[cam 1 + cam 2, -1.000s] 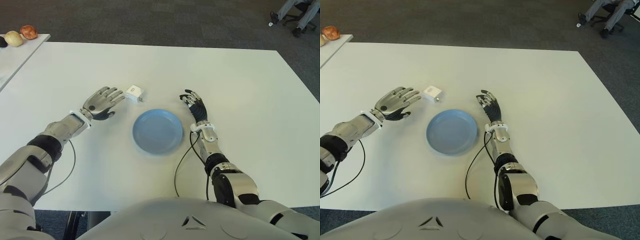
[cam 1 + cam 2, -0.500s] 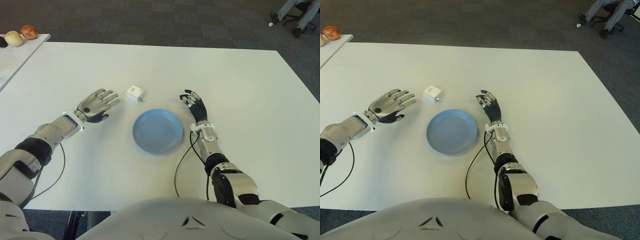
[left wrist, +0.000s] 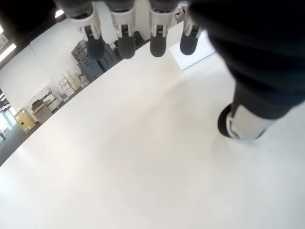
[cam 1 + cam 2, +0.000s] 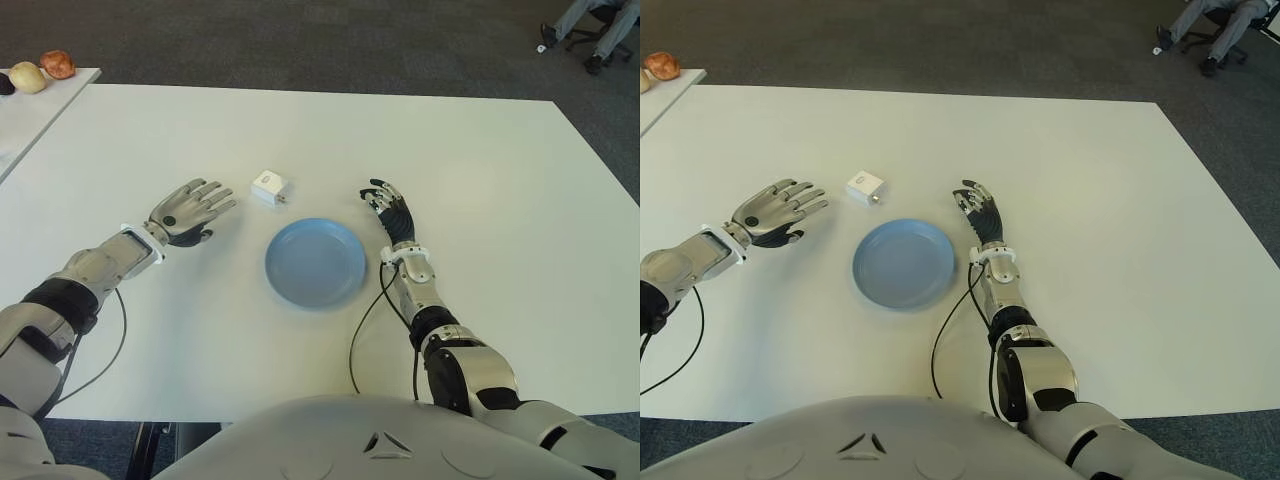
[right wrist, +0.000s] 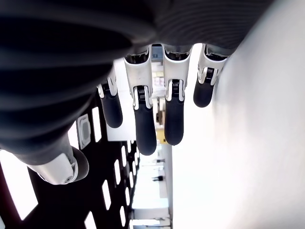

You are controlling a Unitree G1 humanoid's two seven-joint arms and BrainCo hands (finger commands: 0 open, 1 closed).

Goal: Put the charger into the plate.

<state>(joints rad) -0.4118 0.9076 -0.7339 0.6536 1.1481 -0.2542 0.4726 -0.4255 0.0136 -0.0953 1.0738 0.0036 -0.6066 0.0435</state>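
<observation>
A small white charger [image 4: 268,186] lies on the white table [image 4: 480,170], just beyond the far left rim of the blue plate [image 4: 315,263]. The plate holds nothing. My left hand [image 4: 187,209] is open, fingers spread, to the left of the charger with a gap between them. In the left wrist view its fingertips [image 3: 125,46] point over bare table and hold nothing. My right hand [image 4: 390,210] shows open beside the plate's right rim, fingers extended in the right wrist view.
A second white table [image 4: 30,115] at the far left carries round fruit-like items [image 4: 42,70]. A seated person's legs [image 4: 600,25] show at the far right over dark carpet. A black cable [image 4: 365,320] runs along my right forearm.
My left hand has drawn back to the left, away from the charger. The charger, plate and right hand have not moved.
</observation>
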